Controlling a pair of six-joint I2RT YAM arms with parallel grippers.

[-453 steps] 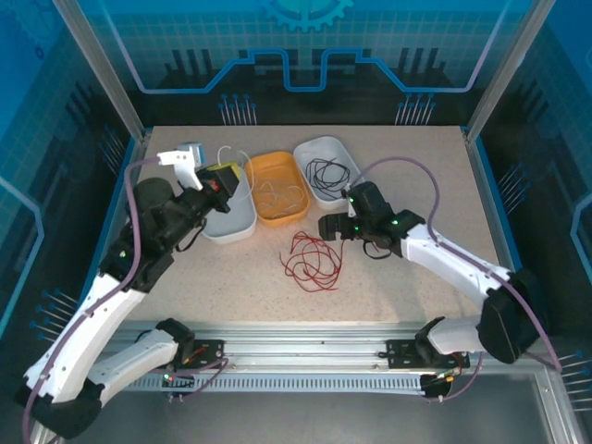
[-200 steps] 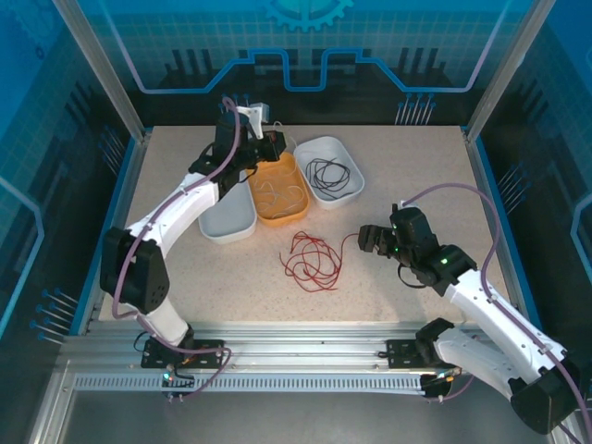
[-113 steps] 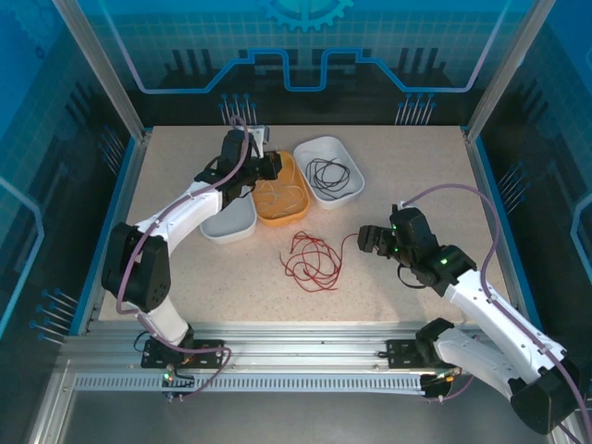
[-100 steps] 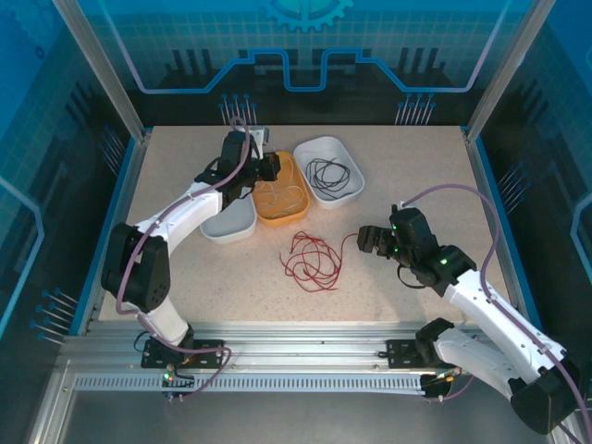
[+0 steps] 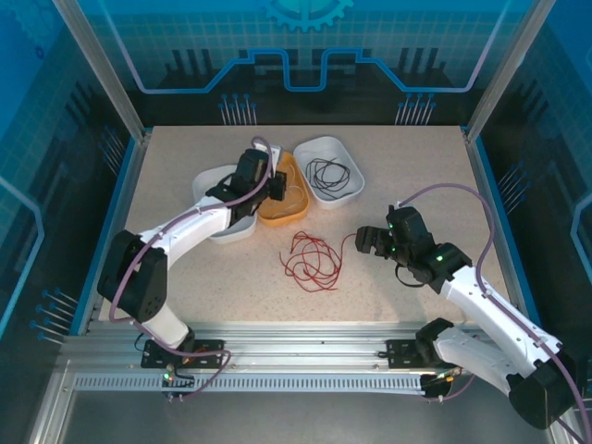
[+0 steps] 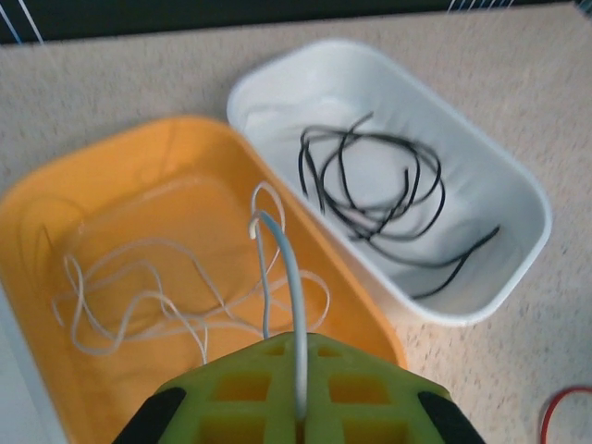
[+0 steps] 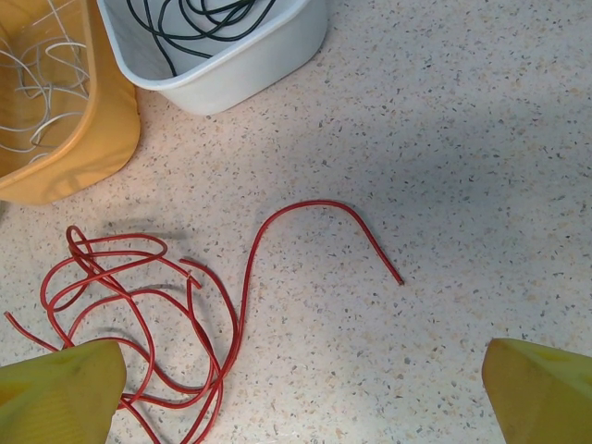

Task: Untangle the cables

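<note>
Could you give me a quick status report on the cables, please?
Left gripper shut on white cable, over orange tray. Right gripper open above red cable. Black cable in white tray.

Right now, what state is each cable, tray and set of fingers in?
red cable: loose tangle on the table.
white cable: in the orange tray, one end pinched.
black cable: loosely coiled in the white tray.
left fingers: shut on the white cable.
right fingers: open, wide apart, near the red cable.
</note>
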